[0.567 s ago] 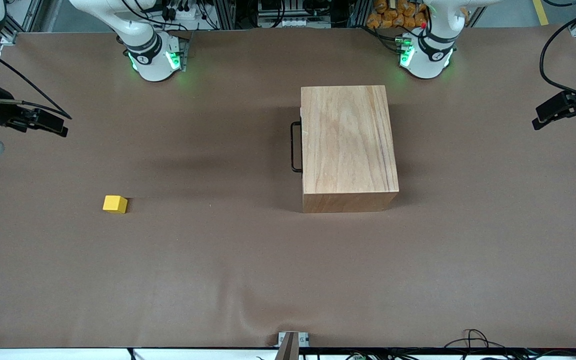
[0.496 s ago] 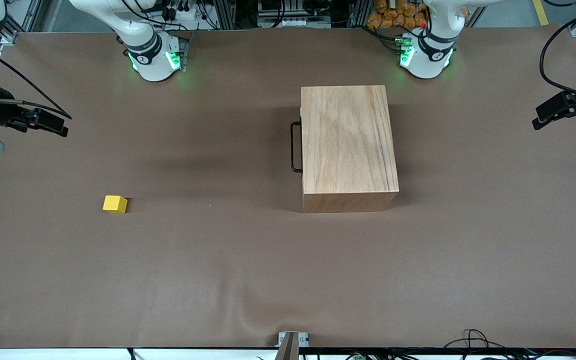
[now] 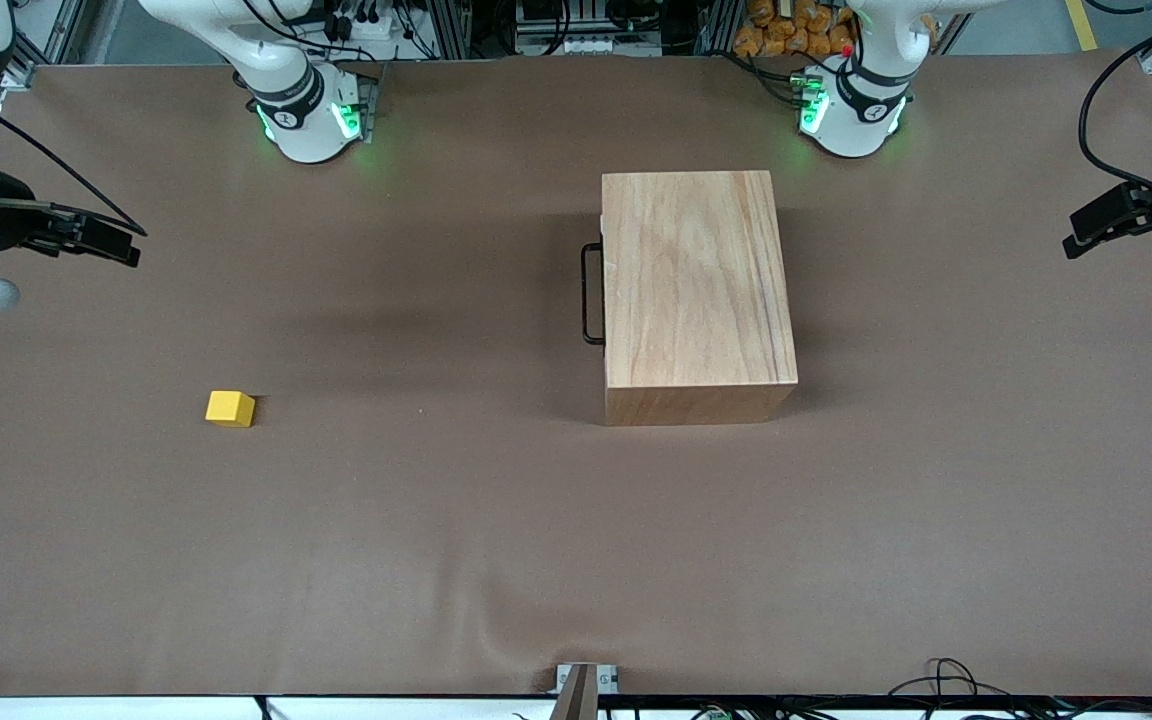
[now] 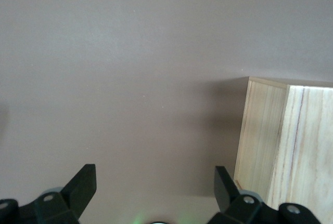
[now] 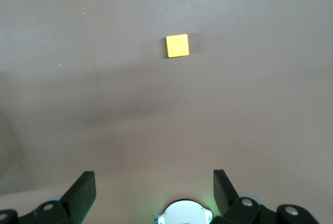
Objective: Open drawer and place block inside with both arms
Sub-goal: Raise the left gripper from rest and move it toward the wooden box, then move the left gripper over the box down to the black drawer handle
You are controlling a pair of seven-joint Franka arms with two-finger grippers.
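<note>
So the wooden box (image 3: 698,295) sits long axis running toward the front camera, drawer (image 3: 604,270) closed, handle (image 3: 591,294) facing the right arm's end. Block (image 3: 230,408) sits out there on the bench (image 3: 436,550). Left gripper (image 4: 155,187) and right gripper (image 5: 155,187) both hang spread wide, empty.

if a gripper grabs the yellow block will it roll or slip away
Probably not. The block is a cube resting flat on the brown table cover, so it should stay put, not roll. Its flat, parallel sides look easy to pinch, and it looks rigid. Being so small, it is likely light and could skid if one finger touches first.
</note>
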